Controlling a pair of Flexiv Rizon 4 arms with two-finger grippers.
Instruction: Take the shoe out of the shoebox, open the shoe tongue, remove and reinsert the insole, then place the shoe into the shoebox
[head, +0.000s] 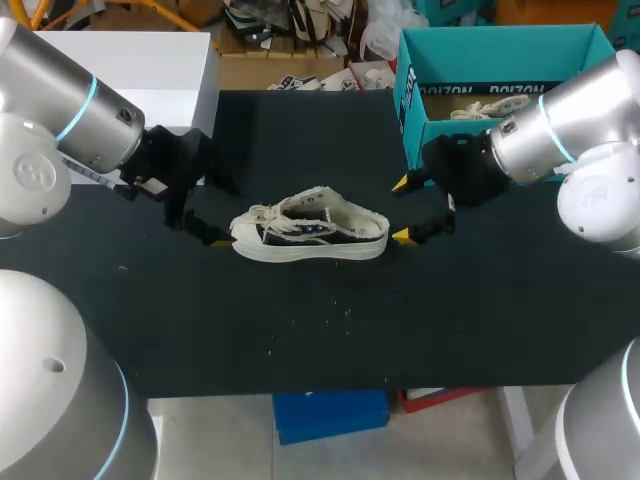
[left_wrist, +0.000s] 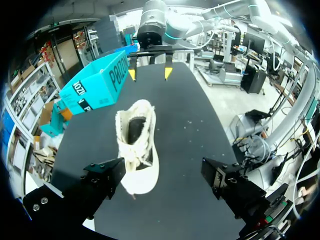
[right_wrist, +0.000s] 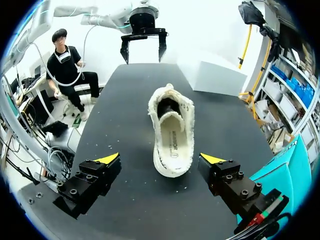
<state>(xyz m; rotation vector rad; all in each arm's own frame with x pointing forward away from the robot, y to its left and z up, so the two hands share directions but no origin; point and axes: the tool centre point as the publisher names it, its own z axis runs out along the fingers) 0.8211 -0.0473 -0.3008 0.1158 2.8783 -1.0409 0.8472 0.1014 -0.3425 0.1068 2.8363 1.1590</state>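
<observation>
A black and white low-top shoe (head: 310, 235) stands on its sole in the middle of a black table (head: 330, 330), toe to the left and heel to the right. The left gripper (head: 224, 212) sits at the toe with its fingers spread wide. The right gripper (head: 401, 210) sits at the heel, its fingers also spread wide, holding nothing. A teal shoebox (head: 415, 95) stands open at the far right of the table.

Only the head view looks into the box, where a second shoe (head: 488, 108) with pale laces lies. Only the right wrist view looks down into the shoe's opening from the heel end, showing a pale insole (right_wrist: 172, 142) lying flat inside. In the left wrist view the inside is just a dark hollow behind the laces (left_wrist: 134, 152).

In the left wrist view the gripper's own yellow tips do not show, only the black finger bodies. The toe lies between them, very close to one finger, and contact cannot be judged. The right wrist view catches only a corner of the shoebox. The tongue's position is hard to make out in any view.
</observation>
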